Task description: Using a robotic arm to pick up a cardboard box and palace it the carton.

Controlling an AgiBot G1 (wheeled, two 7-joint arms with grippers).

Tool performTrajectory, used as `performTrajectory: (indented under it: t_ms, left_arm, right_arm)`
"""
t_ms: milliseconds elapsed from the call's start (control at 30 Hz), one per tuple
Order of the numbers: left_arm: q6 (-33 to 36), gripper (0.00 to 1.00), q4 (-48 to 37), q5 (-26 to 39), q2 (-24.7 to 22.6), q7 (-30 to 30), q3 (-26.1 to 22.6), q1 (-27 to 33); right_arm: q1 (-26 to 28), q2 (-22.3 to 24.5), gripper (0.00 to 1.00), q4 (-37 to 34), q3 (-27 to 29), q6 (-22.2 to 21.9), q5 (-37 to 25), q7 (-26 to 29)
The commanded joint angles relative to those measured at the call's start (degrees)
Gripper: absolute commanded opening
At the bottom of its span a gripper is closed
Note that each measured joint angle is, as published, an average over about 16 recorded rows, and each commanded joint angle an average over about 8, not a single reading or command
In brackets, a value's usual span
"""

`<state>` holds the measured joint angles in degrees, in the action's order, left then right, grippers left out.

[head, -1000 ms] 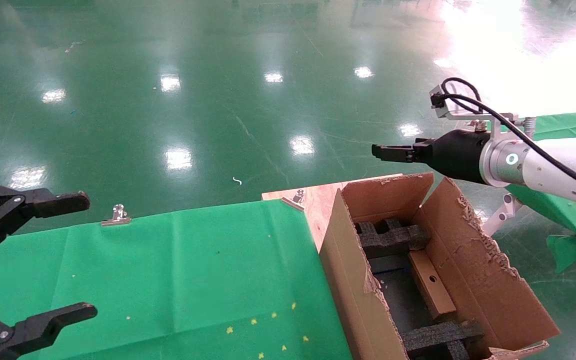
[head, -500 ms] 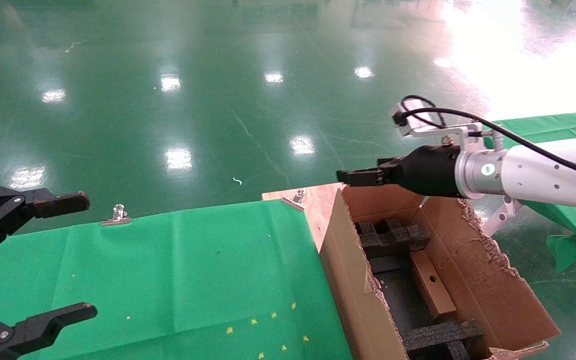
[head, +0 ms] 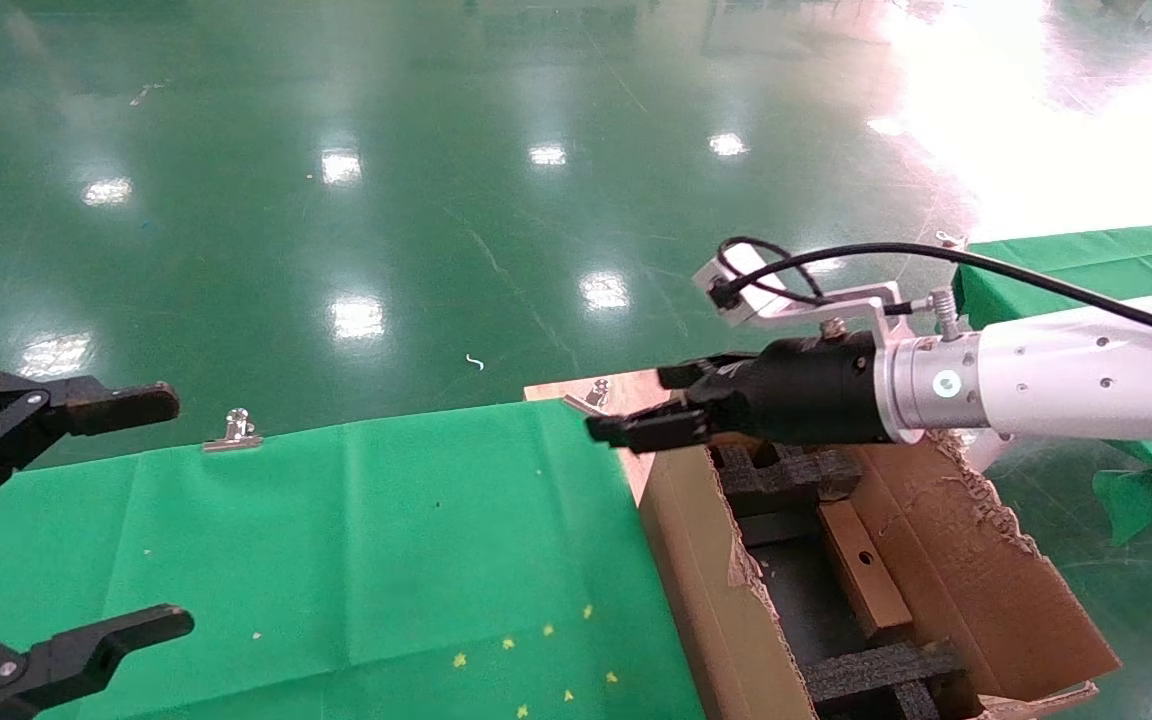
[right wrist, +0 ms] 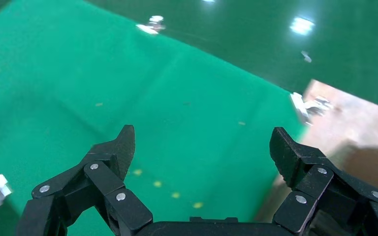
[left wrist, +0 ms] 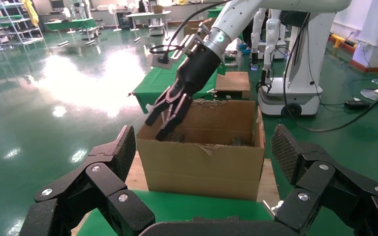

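Right gripper [head: 648, 405] hovers open above carton's edge.

R gripper [right wrist: 202, 147] fingers [right wrist: 113, 152] apart, over green cloth [right wrist: 128, 88]

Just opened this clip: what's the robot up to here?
The right gripper, jaws open and holding nothing, reaches over the near-left edge of the carton, toward the green-covered table. A flat cardboard box already lies inside the carton between black foam inserts. The left gripper hangs open and idle at the table's left side. No other box shows on the table.
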<state>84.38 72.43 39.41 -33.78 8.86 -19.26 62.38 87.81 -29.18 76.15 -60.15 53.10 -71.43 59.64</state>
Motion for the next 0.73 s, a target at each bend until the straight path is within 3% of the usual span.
performTrajectory:
  t_ms: [33, 633, 733]
  left_arm:
    - [0.0, 1.0, 0.0, 0.0, 0.0, 0.0, 0.0, 0.0]
    - [-0.01, 1.0, 0.0, -0.01, 0.01, -0.01, -0.02, 0.0]
    - [-0.01, 1.0, 0.0, -0.01, 0.01, -0.01, -0.02, 0.0]
  right_arm:
    - [-1.69, -0.38, 1.0, -0.17, 2.84, 2.1, 1.9, -3.15]
    - [-16.83, -3.74, 1.0, -1.65, 28.29, 20.89, 18.96, -31.34]
    - [-18.09, -4.02, 1.0, -1.77, 30.41, 22.46, 20.38, -33.69]
